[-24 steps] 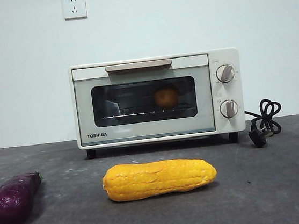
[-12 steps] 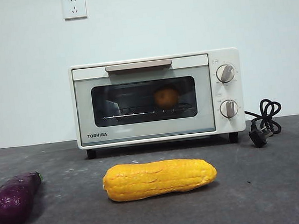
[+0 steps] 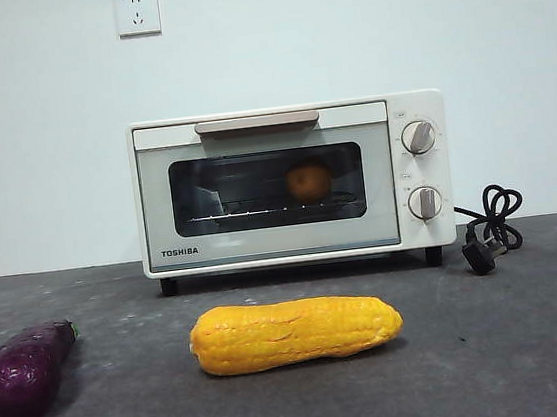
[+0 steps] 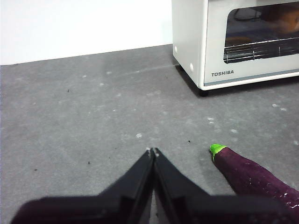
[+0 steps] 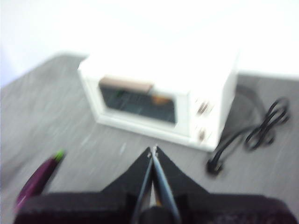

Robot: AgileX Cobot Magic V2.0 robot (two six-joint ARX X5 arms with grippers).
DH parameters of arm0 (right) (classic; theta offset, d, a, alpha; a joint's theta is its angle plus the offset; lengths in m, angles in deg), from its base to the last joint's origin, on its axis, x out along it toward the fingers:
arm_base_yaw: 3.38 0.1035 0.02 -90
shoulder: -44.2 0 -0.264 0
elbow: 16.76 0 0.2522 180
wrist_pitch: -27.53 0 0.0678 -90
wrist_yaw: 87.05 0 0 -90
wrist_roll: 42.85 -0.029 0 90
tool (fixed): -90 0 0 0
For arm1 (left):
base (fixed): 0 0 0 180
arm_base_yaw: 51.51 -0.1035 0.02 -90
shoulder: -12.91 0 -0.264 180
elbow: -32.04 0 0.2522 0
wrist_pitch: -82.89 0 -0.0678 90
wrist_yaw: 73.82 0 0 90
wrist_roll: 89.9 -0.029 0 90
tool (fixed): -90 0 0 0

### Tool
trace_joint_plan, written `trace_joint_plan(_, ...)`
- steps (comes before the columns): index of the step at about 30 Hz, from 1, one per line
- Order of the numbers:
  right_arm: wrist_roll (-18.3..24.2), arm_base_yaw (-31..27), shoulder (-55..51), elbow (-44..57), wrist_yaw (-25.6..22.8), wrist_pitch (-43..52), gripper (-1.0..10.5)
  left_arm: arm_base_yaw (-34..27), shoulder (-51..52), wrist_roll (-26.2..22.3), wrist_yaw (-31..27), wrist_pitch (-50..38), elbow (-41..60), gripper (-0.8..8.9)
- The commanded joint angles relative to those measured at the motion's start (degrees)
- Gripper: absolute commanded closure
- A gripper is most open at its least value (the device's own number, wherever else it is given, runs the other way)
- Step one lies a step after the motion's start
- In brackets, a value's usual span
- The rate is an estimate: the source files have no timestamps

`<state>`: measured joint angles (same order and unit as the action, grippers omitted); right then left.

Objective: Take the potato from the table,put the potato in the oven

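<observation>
Potato (image 3: 310, 181) sits on the rack inside the Toshiba oven (image 3: 293, 183), right of centre behind the closed door, left gripper (image 4: 153, 151) and right gripper (image 5: 153, 150) both clenched empty, so just retreat clear of the corn (image 3: 296, 332).

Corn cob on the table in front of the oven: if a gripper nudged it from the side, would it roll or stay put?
The corn cob would probably roll: it looks rounded and lies lengthwise on the flat table. Its tapered ends suggest it would curve rather than roll straight. The bumpy kernel surface may give the fingers some grip.
</observation>
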<state>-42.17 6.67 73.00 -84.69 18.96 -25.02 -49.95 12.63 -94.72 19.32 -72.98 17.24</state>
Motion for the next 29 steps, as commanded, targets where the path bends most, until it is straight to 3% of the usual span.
trace_joint_plan(1,-0.39,-3.04,-3.58,7.54,0.15,8.48,9.5,-0.15,0.04,0.59,-0.15,-0.02,0.85,8.18)
trace_joint_plan(8,-2.80,-5.18,-14.19,27.80,-0.72,30.01,9.5,-0.15,0.04,0.57,-0.15,-0.02,0.85,8.18)
trace_joint_plan(14,-6.67,-5.18,-21.14,42.07,-10.49,38.66,9.5,-0.15,0.04,0.57,-0.15,-0.02,0.85,8.18)
trace_joint_plan(18,-8.83,-5.18,-25.05,48.61,-15.04,40.30,9.5,-0.15,0.04,0.59,-0.15,-0.02,0.85,8.18)
trace_joint_plan(24,-8.85,-5.16,-28.52,53.90,-14.75,39.45,9.5,-0.15,0.04,0.59,-0.15,-0.04,0.85,8.18)
trace_joint_plan(29,-8.50,-5.16,-28.74,53.88,-14.73,32.85,9.5,-0.15,0.04,0.57,-0.15,-0.04,0.85,8.18)
